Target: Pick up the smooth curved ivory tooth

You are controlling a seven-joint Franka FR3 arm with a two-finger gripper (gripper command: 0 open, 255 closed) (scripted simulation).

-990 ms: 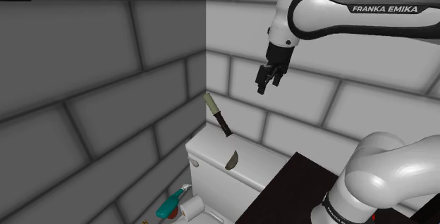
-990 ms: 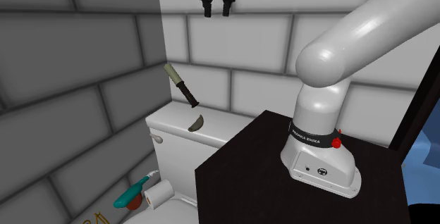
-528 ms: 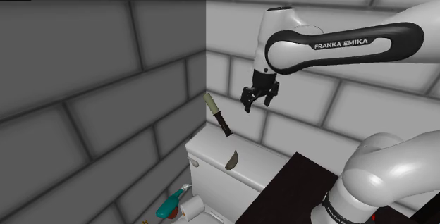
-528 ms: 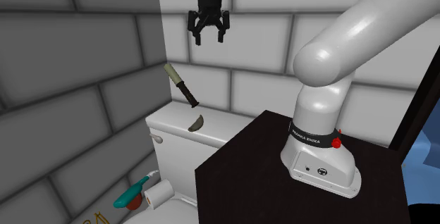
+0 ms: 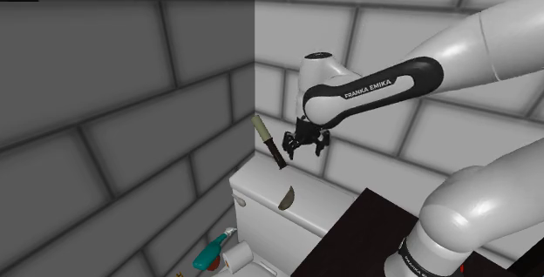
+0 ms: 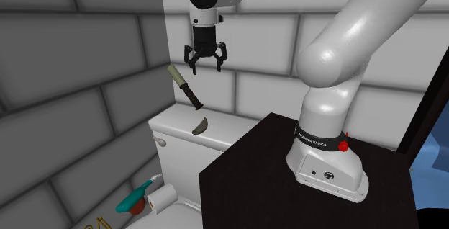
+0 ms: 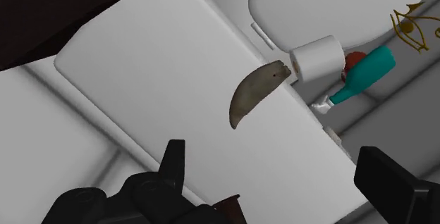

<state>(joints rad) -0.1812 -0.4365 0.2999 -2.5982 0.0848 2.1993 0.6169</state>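
A curved, grey-brown tooth (image 7: pixel 255 94) lies flat on the white toilet tank lid (image 7: pixel 155 67), near its front edge. The black jaws hang wide open and empty above it. It looks stiff, light and slick; grip across its thicker middle

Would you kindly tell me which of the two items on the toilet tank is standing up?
The olive and dark knife, tilted on its dark end; the curved tooth lies on the lid.
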